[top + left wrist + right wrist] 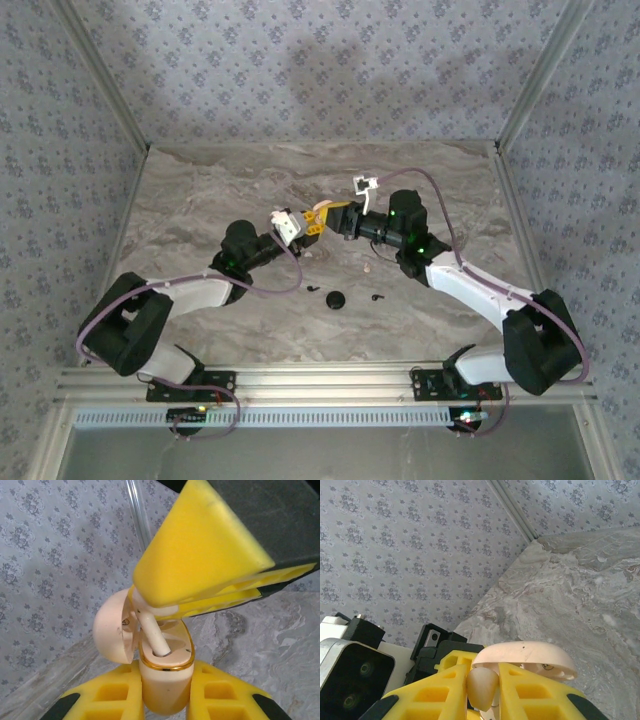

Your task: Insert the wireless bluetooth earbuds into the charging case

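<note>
Counted one cream charging case, lid open, clamped upright in the left gripper. Found one cream earbud pinched by the right gripper, stem reaching into the case's socket. Saw on the table one round black puck, with two tiny black pieces near it, one either side.

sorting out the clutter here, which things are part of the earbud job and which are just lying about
In the job: case, lid open, in the left gripper; cream earbud in the right gripper, stem entering the case.

Lying about: black puck on the table; two black bits either side of it, too small to identify.
</note>
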Tool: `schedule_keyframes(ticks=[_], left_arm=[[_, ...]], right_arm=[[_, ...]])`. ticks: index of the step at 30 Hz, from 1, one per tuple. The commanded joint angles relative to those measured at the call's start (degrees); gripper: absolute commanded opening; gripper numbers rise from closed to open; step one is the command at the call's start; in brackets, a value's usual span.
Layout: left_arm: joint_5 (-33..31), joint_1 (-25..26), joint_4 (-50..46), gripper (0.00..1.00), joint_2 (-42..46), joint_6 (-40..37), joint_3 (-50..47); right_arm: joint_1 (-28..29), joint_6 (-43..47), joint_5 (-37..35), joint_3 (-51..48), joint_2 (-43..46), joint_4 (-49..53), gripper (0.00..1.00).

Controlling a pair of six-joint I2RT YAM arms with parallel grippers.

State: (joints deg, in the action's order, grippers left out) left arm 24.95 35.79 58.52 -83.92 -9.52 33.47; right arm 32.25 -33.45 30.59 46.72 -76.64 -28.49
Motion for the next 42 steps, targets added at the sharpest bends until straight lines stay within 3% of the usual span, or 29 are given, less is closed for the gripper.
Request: schedule_keyframes(ticks=[1,17,29,42], left_arm=[[0.87,0.42,9.54,0.1,-0.29,3.65,1.16],[3.8,0.5,11.28,0.1,-0.93,6.76,1.99],[5.02,0.92,1.27,0.1,2.08,-0.55,2.91],[6.57,1.35,-3.33,0.1,3.85,-4.38,3.53]], right_arm=[[-0.19,0.63,2.43,-1.45,-0.37,2.12,0.23],[-2.13,5.26,3.93,-0.92,1.23,8.06,0.23],[-2.23,8.18,3.44,3.84,1.52,16.42,0.23],[-1.66,15.67,3.4,8.16,0.62,27.52,0.22]])
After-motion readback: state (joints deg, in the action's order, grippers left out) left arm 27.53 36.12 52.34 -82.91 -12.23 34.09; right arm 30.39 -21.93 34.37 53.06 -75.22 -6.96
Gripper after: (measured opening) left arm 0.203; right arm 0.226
